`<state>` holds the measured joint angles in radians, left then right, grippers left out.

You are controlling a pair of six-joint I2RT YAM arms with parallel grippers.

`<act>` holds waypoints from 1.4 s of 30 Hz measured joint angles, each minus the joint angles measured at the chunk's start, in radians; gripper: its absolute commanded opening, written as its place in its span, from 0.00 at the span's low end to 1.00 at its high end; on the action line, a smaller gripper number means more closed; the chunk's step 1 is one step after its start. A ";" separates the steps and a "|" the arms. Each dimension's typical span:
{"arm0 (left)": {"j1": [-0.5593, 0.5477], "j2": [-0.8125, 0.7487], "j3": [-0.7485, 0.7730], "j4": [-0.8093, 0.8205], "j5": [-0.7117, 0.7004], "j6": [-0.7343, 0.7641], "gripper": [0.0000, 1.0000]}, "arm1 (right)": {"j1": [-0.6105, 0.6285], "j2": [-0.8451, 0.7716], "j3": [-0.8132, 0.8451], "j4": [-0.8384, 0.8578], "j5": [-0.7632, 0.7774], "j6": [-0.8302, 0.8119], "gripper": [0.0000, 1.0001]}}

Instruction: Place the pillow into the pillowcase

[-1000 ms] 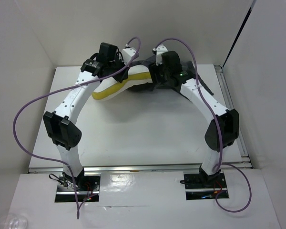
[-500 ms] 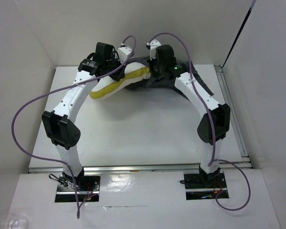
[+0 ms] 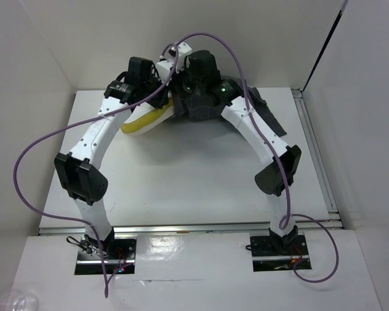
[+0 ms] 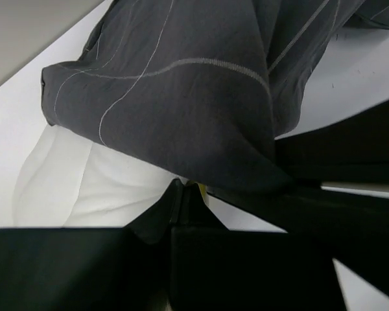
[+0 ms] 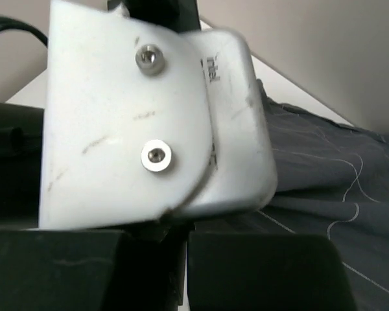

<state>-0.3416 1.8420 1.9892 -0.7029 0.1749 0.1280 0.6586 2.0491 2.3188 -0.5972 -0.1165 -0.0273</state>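
Observation:
The pillow (image 3: 142, 121) lies tilted at the back of the table, its yellow band showing; in the left wrist view its white face (image 4: 71, 188) sticks out from under the cloth. The dark checked pillowcase (image 3: 198, 107) drapes over the pillow's right part (image 4: 181, 84) and trails off to the right (image 5: 324, 168). My left gripper (image 3: 163, 96) is shut on the pillow's edge (image 4: 181, 189), a sliver of yellow at its tips. My right gripper (image 3: 185, 91) is shut (image 5: 185, 236) close beside it, with the pillowcase cloth hanging from it; the pinch itself is hidden.
The left arm's white camera housing (image 5: 136, 116) fills most of the right wrist view. Enclosure walls stand close behind both grippers. A metal rail (image 3: 311, 129) runs along the right edge of the white table (image 3: 194, 175). Purple cables loop above both arms.
My right gripper shut on the pillowcase and moved left, drawing the dark cloth over the pillow, so less of the pillow shows. The left gripper kept its hold and shifted slightly.

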 measured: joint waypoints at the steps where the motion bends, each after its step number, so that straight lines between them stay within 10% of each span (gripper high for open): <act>1: -0.002 -0.001 -0.001 -0.001 0.001 0.000 0.00 | 0.000 -0.012 -0.021 0.006 0.001 0.000 0.00; 14: -0.010 -0.008 -0.007 0.044 0.021 -0.050 0.00 | -0.001 -0.019 -0.042 -0.049 -0.077 0.051 0.00; 18: -0.008 -0.008 0.028 0.015 0.020 -0.046 0.59 | -0.010 -0.018 -0.039 -0.041 -0.107 0.071 0.00; 22: 0.005 -0.008 0.032 0.044 -0.053 -0.049 0.91 | -0.042 -0.021 -0.039 -0.060 -0.139 0.089 0.00; 42: 0.024 -0.294 -0.085 -0.184 0.077 0.210 0.94 | -0.140 -0.021 -0.077 0.014 -0.162 0.100 0.00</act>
<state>-0.3172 1.5482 1.9045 -0.8871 0.2520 0.3378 0.5190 2.0277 2.2421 -0.5831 -0.2787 0.0723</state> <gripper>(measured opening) 0.942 0.008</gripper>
